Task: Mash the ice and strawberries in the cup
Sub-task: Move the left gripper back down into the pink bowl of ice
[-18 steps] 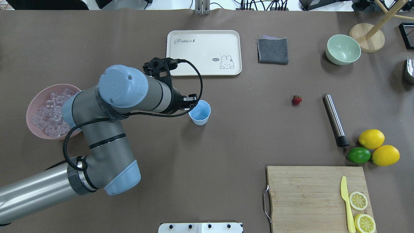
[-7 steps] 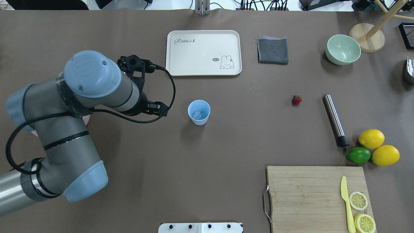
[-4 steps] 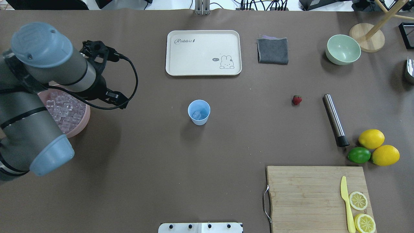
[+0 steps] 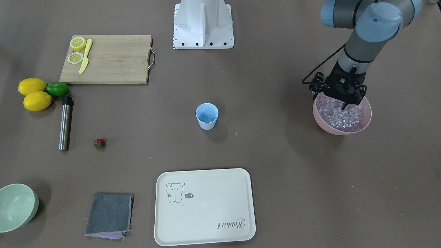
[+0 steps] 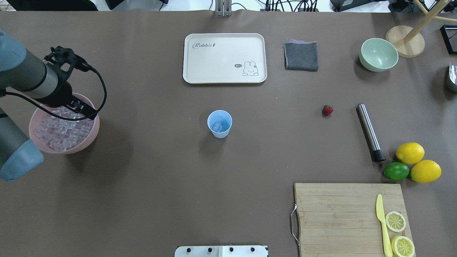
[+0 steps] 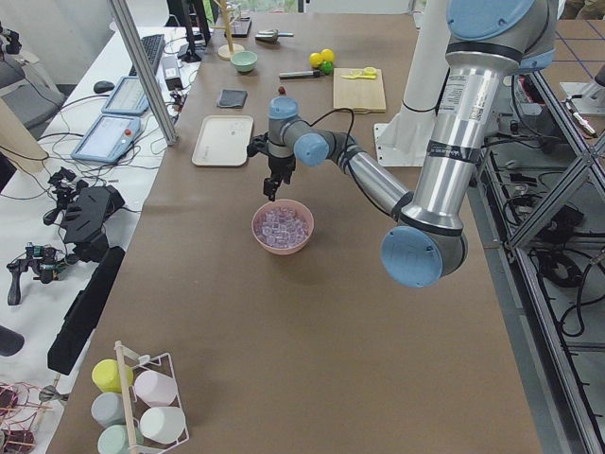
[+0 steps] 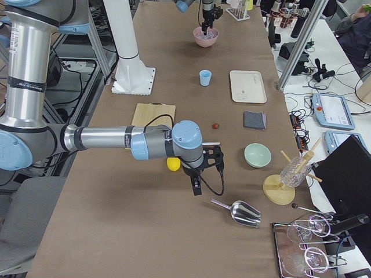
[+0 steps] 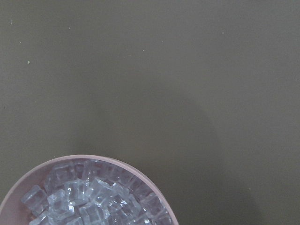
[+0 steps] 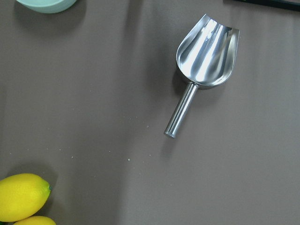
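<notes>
We see left end effector point(image 4: 344, 102) hanging above pink bowl point(image 4: 342, 132), fingers pointing down; fingers spread wide. Ice point(image 4: 339, 117) heaped in bowl, straight below it. Cup point(image 5: 219, 124) well apart from it, toward robot's right; upright, long axis vertical, mouth up, one ice cube inside. Strawberry point(image 5: 327, 110) farther same way, beyond cup, lying on bench point(image 5: 160, 167); too small to tell which way cap points. Right end effector point(image 7: 197, 186) far from all these, above bench near metal scoop point(image 9: 206, 51); its grip wide open.
</notes>
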